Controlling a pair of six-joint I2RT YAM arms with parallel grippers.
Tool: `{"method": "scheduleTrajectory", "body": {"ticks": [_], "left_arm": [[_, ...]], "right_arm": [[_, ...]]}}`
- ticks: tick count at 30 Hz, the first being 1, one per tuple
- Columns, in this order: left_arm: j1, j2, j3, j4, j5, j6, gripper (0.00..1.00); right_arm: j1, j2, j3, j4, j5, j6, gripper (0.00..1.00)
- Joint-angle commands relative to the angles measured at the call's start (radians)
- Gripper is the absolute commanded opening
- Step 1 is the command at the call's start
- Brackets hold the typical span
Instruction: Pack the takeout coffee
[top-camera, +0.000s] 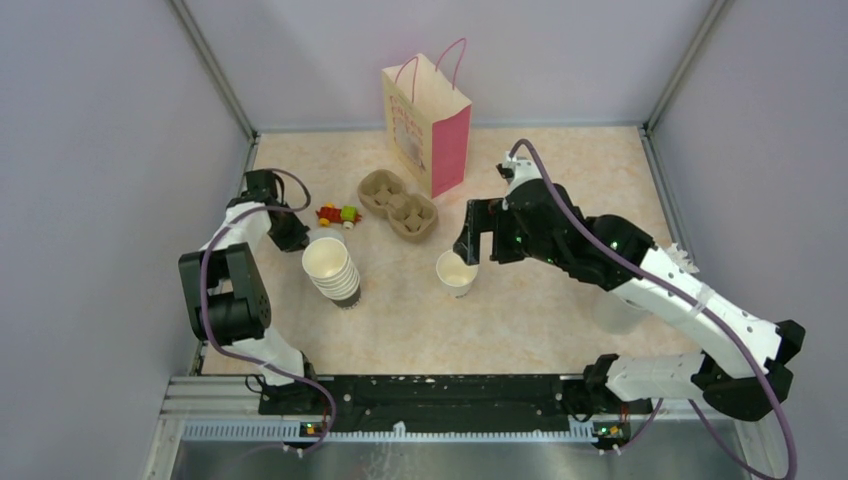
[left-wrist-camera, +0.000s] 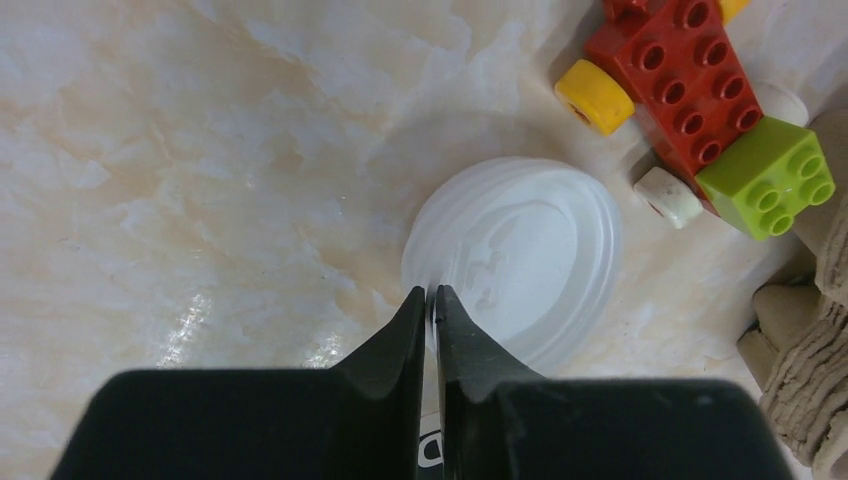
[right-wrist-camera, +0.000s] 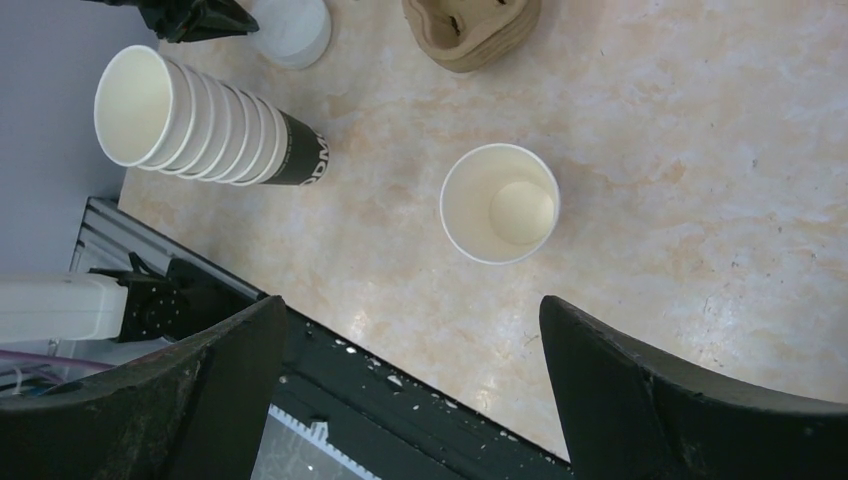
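A small white paper cup (top-camera: 456, 272) stands upright and lidless on the table; it also shows in the right wrist view (right-wrist-camera: 499, 203), empty inside. Its round white plastic lid (left-wrist-camera: 515, 260) lies apart, flat on the table near the toy bricks, and also shows in the top view (top-camera: 324, 233). My left gripper (left-wrist-camera: 432, 292) is shut on the lid's near rim, low at the table (top-camera: 292, 238). My right gripper (right-wrist-camera: 412, 300) is open and empty, hovering well above the cup (top-camera: 478, 245).
A stack of nested lidless cups (top-camera: 332, 270) lies between the arms. A cardboard cup carrier (top-camera: 398, 203) and a pink-and-cream paper bag (top-camera: 428, 125) are at the back. Toy bricks (left-wrist-camera: 700, 110) lie beside the lid. Walls enclose the table.
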Motion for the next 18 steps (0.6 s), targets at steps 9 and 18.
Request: {"method": "scheduleTrajectory", "body": {"ticks": [9,18], "left_arm": [[0.006,-0.034,0.095,-0.072,0.024,0.053,0.00],[0.006,-0.037,0.199,-0.166,-0.001,0.101,0.00]], "right_arm": [[-0.010,0.054,0.041,0.085,-0.023,-0.024,0.94],[-0.011,0.059,0.034,0.100,-0.028,-0.026,0.94]]}}
